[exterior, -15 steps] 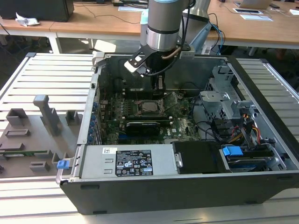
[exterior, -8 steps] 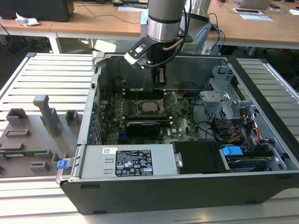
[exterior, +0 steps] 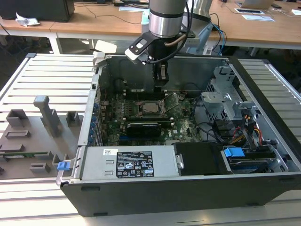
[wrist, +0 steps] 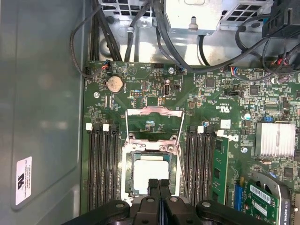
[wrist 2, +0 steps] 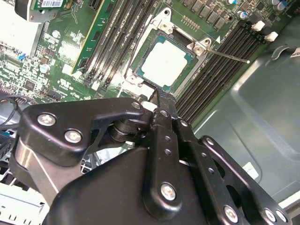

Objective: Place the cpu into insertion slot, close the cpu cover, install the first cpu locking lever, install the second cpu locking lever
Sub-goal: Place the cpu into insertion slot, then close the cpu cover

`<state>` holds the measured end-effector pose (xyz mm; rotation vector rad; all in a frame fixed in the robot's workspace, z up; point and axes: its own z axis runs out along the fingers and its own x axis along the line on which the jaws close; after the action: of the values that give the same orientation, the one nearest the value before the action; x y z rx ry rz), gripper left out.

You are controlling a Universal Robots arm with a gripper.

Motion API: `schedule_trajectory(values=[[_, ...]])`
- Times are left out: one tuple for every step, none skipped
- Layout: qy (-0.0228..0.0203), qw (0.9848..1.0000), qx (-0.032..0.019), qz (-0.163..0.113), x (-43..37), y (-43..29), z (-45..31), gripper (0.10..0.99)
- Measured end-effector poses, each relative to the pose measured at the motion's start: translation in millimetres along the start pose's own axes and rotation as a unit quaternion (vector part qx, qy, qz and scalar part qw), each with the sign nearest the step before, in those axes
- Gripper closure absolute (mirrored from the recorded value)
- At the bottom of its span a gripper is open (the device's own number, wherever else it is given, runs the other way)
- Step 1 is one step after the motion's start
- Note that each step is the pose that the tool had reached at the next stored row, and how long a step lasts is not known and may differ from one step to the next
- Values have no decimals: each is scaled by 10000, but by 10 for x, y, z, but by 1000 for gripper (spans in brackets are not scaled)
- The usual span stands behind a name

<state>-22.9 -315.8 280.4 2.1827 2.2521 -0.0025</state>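
Observation:
The cpu [wrist: 151, 174] [wrist 2: 164, 63] [exterior: 151, 108], a pale silver square, lies flat in the insertion slot [wrist: 130, 176] on the green motherboard. The cpu cover [wrist: 152, 111] [wrist 2: 160, 19] is swung open beyond the slot, and the green board shows through its window. A thin locking lever [wrist 2: 230, 56] [wrist: 181, 164] stands released beside the socket. My gripper [wrist: 158, 184] [wrist 2: 158, 95] [exterior: 161, 80] hangs well above the board. It is shut, its fingertips are together, and nothing is between them.
Black memory slots [wrist: 101, 168] [wrist: 199, 164] flank the socket on both sides. A black card [exterior: 143, 127] lies across the board in front of the socket. Cables [wrist: 140, 28] and a drive cage [exterior: 225, 94] crowd the exterior view's right. The case walls [exterior: 96, 94] close in the board.

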Motion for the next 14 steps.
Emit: schedule_trajectory(values=[[0,10000,0,0,0,0,-1,976],[0,10000,0,0,0,0,-1,976],[0,10000,0,0,0,0,-2,976],[0,10000,0,0,0,0,-2,976],[0,10000,0,0,0,0,-3,976],[0,10000,0,0,0,0,-4,976],[0,10000,0,0,0,0,-4,976],[0,10000,0,0,0,0,-5,976],[0,10000,0,-1,0,3,-5,976],[-1,10000,1,-1,-1,8,-6,976],[-2,10000,1,0,-1,30,-6,976],[-3,10000,1,-1,-3,72,-5,976],[-3,10000,1,1,-4,137,-5,976],[-3,10000,2,-1,-5,191,-5,976]])
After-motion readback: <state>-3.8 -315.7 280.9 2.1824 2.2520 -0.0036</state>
